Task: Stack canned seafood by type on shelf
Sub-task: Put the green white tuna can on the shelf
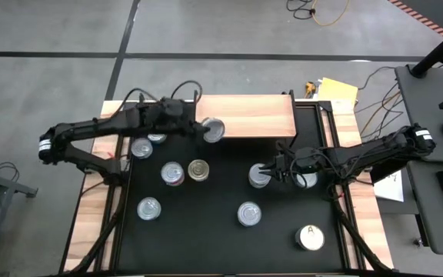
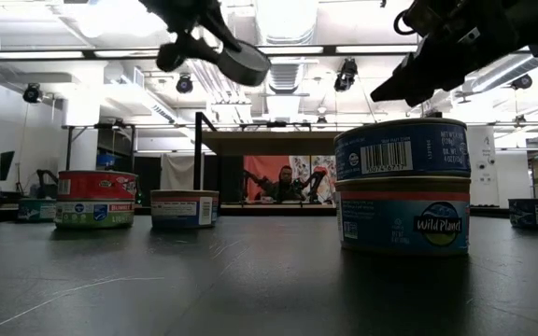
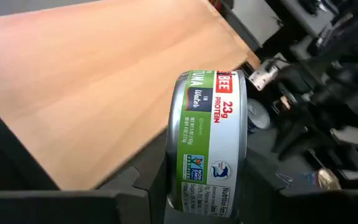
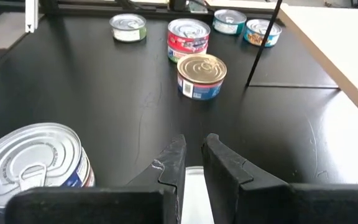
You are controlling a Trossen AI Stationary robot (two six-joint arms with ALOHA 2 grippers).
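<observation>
My left gripper (image 1: 208,129) is shut on a green-labelled tuna can (image 3: 210,143), raised over the left near corner of the light wooden shelf (image 1: 252,115). My right gripper (image 1: 271,169) hovers just right of and above a two-can stack (image 2: 402,187) on the black tabletop. Its fingers (image 4: 174,163) leave only a narrow gap and hold nothing. A red-labelled can is stacked on a green-labelled one. Loose cans stand on their bases: a gold-topped one (image 1: 198,169), a white-topped "A" can (image 1: 310,237) and several silver-topped ones. My left gripper pinches the tuna can between its two fingers, which seem to sit one on each flat end, with the label wall (image 3: 211,112) facing the wrist camera. The fingers reach in from the table's left. The can (image 2: 246,63) is tilted and lifted clear.
Two silver-topped cans (image 1: 146,143) sit under my left arm and another (image 1: 306,179) under my right wrist. More cans stand at the near left (image 1: 148,208) and near middle (image 1: 248,213). The shelf top (image 3: 104,74) is bare wood. A person sits beyond the table (image 2: 283,182).
</observation>
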